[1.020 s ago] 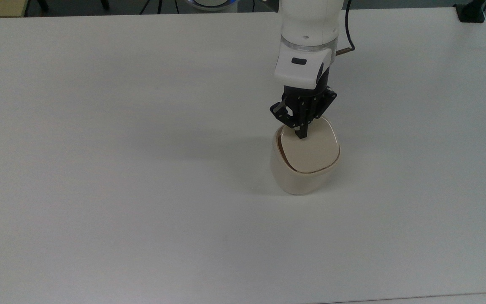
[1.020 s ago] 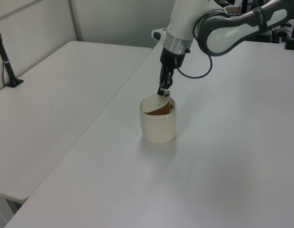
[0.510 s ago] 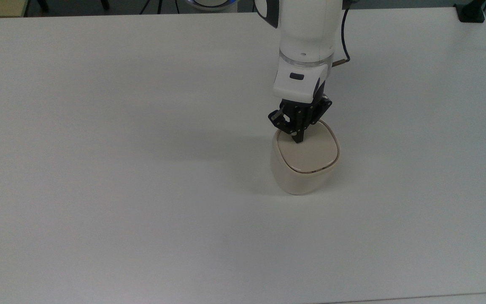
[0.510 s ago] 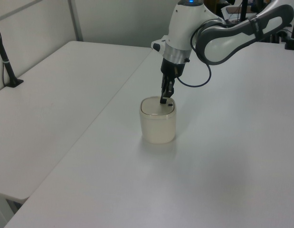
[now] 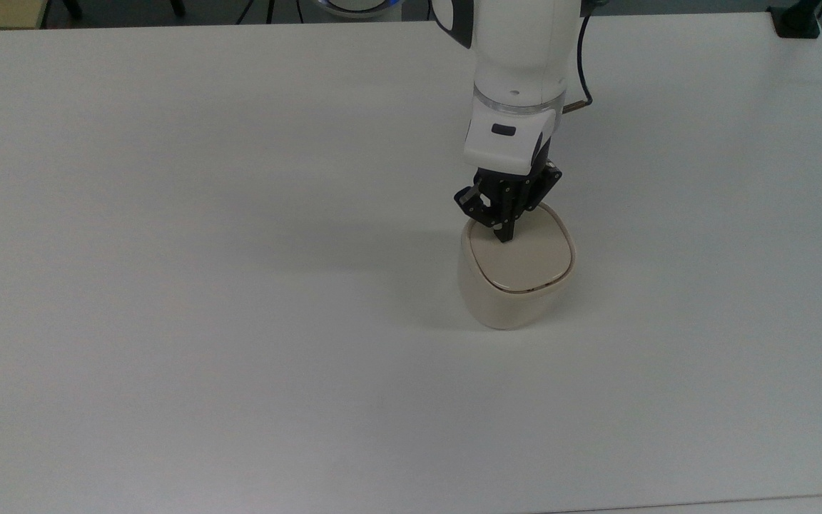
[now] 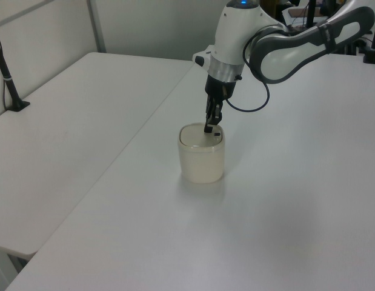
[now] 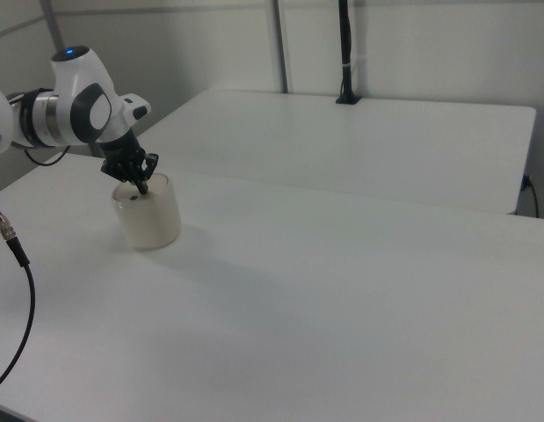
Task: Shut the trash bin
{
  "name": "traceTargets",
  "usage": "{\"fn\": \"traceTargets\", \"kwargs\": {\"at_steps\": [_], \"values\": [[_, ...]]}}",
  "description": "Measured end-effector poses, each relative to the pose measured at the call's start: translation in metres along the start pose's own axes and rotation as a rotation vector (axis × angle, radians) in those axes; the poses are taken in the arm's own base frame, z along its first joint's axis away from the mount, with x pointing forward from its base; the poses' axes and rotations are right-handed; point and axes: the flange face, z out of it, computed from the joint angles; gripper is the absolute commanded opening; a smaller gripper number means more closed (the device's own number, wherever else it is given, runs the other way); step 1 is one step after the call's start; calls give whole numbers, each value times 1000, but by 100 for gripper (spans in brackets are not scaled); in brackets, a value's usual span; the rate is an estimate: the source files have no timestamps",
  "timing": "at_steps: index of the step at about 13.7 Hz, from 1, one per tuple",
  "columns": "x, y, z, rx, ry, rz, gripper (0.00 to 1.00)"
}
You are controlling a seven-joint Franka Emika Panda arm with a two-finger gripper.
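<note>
The trash bin [image 5: 511, 300] [image 6: 201, 160] [image 7: 151, 220] is a small cream-beige tub standing upright on the white table. Its flat lid [image 5: 525, 258] lies level in the rim, with just a thin dark seam around it. My gripper [image 5: 504, 238] [image 6: 208, 128] [image 7: 142, 187] points down at a slight tilt with its black fingers shut together. The tips rest on the lid near the edge closest to the arm, beside a small black tab [image 6: 217, 133].
The white table [image 5: 204, 250] spreads wide around the bin. A second table [image 6: 66, 115] joins it on the left view's left. A black clamp post [image 6: 5, 73] stands there, and a cable [image 7: 12, 290] hangs at the right view's left edge.
One second ago the lid was tilted up, showing the tan interior. It went flat half a second ago as the gripper came down on it. Since then nothing has visibly moved.
</note>
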Motion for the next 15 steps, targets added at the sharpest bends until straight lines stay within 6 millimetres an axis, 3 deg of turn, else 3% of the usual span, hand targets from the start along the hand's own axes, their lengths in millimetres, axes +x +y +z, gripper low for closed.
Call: {"fn": "traceTargets", "kwargs": {"at_steps": [4,6,8,10,13,15], "values": [[4,1,-12,-4,20,4,0],[1,16,-43,-14,2,29,0],[-16,48,-90,-27,-45,83,0],[-48,91,-138,-36,-119,169,0],[-91,137,-175,-38,-209,272,4],[-111,154,-184,-31,-268,316,26]]}}
